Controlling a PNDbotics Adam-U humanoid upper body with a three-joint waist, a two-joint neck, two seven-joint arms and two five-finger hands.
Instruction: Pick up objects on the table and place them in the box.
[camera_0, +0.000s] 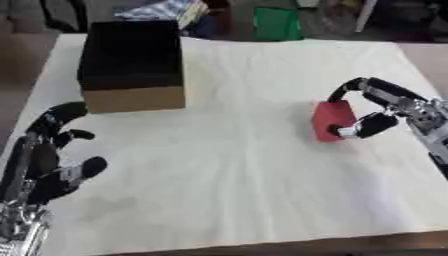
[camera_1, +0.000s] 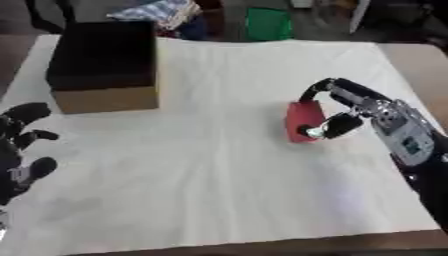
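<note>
A red block (camera_0: 331, 120) stands on the white worktop (camera_0: 236, 165), at the right side. The right robot hand (camera_0: 378, 112) is curled around it, with fingers over its top and the thumb at its lower edge. A box (camera_0: 131, 65) with a dark open inside stands at the far left. The left robot hand (camera_0: 52, 155) hovers near the lower left corner, fingers relaxed and pointing right.

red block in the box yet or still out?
Out. The red block sits on the table, right hand curled round it; box stands apart.
</note>
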